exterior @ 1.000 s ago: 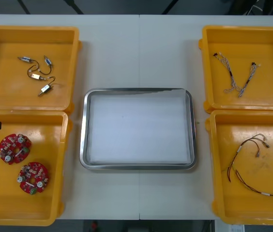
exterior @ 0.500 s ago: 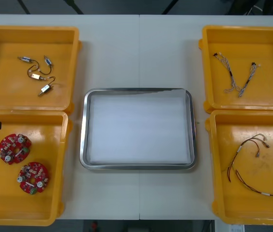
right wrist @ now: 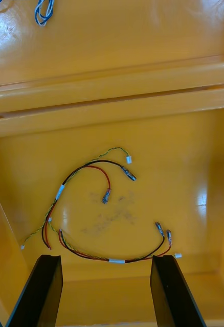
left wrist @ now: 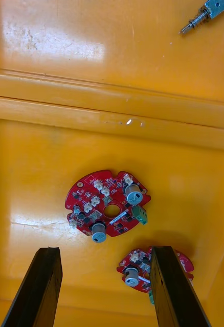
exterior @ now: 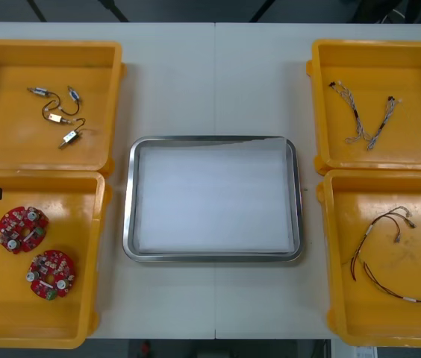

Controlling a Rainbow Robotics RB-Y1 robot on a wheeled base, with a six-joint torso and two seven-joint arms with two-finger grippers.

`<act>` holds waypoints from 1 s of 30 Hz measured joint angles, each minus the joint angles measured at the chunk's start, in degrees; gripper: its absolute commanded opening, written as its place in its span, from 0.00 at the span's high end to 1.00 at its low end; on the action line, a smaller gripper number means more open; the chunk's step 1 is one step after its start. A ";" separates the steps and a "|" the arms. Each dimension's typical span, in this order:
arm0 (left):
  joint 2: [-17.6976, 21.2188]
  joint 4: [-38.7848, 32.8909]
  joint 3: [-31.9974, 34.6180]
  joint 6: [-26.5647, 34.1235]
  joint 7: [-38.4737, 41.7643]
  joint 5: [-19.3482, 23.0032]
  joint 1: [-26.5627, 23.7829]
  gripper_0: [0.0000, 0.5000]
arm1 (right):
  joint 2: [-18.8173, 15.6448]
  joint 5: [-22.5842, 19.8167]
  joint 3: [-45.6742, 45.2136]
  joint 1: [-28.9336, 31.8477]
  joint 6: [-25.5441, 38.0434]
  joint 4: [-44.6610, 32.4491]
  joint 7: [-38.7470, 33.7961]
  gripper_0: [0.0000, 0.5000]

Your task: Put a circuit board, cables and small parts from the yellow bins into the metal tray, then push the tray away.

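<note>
Both pairs of jaws are standing spread with nothing between them. I am seeing the left gripper hanging over the near left bin and the right gripper hanging over the near right bin. Comparing with a second ago, nothing is shifting: the arms are staying at the table's side edges and every item is lying where it was.

I am counting four yellow bins and one metal tray, white inside, sitting between them on the table. Two round red circuit boards are lying close together under the left gripper. Four small metal parts are resting in the far left bin. Two blue and white cables are lying in the far right bin. Red and yellow cables are sprawling beneath the right gripper; I cannot count them for certain.
</note>
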 measured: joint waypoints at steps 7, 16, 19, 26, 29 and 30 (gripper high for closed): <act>0.00 0.00 0.00 0.00 0.00 0.00 0.00 0.00 | 0.00 0.00 0.00 0.00 0.00 0.00 0.00 0.00; 0.00 0.00 0.00 0.00 0.00 0.00 0.00 0.00 | 0.00 0.00 0.00 0.00 0.00 0.00 0.00 0.00; 0.00 0.00 0.00 0.00 0.00 0.00 0.00 0.00 | 0.00 0.00 0.00 0.00 0.00 0.00 0.00 0.00; 0.00 0.00 0.00 0.00 0.00 0.00 0.00 0.00 | 0.00 0.00 0.00 0.00 0.00 0.00 0.00 0.00; 0.00 0.00 0.00 0.00 0.00 0.00 0.00 0.00 | 0.00 0.00 0.00 0.00 0.00 0.00 0.00 0.00; 0.00 0.00 0.00 0.00 0.00 0.00 0.00 0.00 | 0.00 0.00 0.00 0.00 0.00 0.00 0.00 0.00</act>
